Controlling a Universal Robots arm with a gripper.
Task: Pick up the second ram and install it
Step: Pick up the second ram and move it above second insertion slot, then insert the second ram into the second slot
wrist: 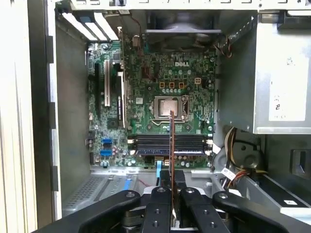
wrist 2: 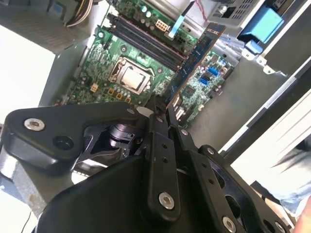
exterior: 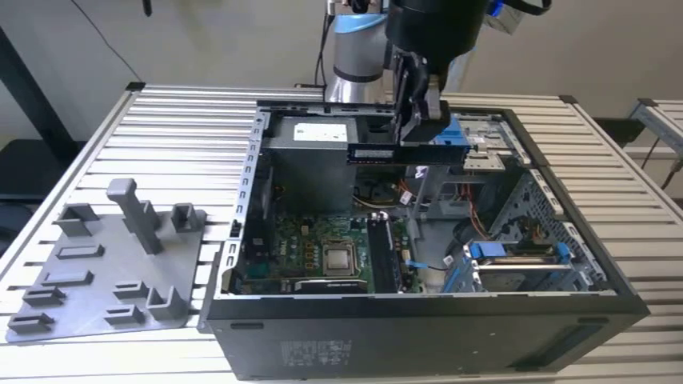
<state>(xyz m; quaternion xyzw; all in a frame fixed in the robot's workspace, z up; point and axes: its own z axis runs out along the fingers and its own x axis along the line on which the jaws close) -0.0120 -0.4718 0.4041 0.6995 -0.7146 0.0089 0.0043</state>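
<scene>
- My arm drops straight down from the upper centre of the exterior view, wrist pointed at the floor of the open computer case [exterior: 427, 336].
- My pincer [exterior: 425, 140] is clamped on the memory stick [exterior: 373, 154], its two fingers pinching the stick's flat faces near mid-length.
- The stick hangs level in the air, long side horizontal. It sits above the case's far half and to the right of the grey power supply box [exterior: 309, 142], clear of the board below.
- In the second wrist view, the stick [wrist 2: 194, 58] juts out from between my closed fingertips [wrist 2: 160, 109], its dark blue face and dark chips tilted over the motherboard [wrist 2: 97, 73].
- In the first wrist view, the stick [wrist: 171, 141] shows edge-on as a thin line rising from my pincer [wrist: 172, 187]. There it overlaps the dark memory slots [wrist: 146, 144] and reaches the silver processor chip [wrist: 167, 106].
- The case lies on its side on a slatted metal table [exterior: 171, 120], with the motherboard [exterior: 309, 240] facing up.
- A grey plastic tray of posts [exterior: 96, 272] sits at the exterior view's left, just beside the case.
</scene>
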